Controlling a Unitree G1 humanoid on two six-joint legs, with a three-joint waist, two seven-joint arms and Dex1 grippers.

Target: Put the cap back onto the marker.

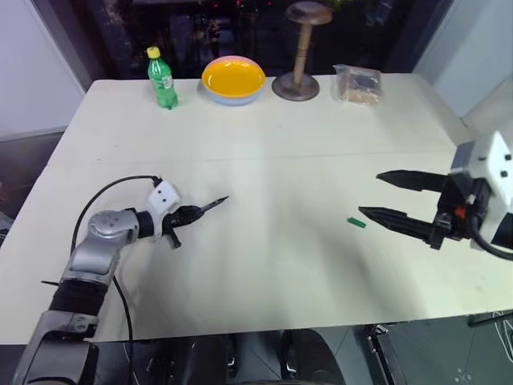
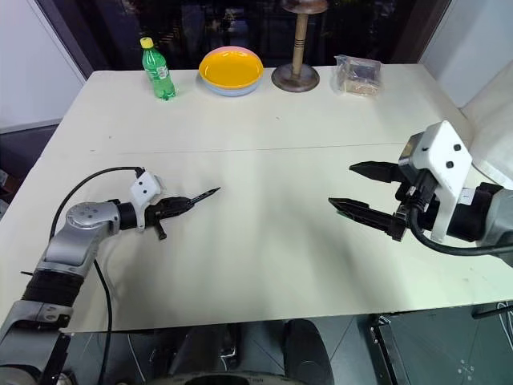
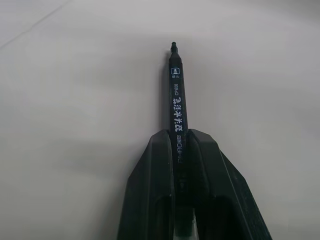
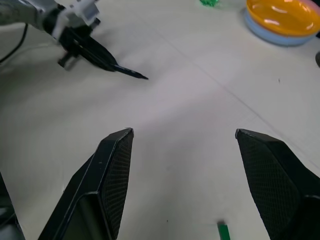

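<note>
Left gripper clamps marker; right gripper agape, seemingly empty.

light: bright, even overhead | shadows: soft on table | bg dark | glare: bowl | focus: sharp

— How's my left gripper?
— Fingers clamped tight together, arm low, pointing forward and right.
— And my right gripper?
— I see it raised, jaws spread wide, pointing left.
</note>
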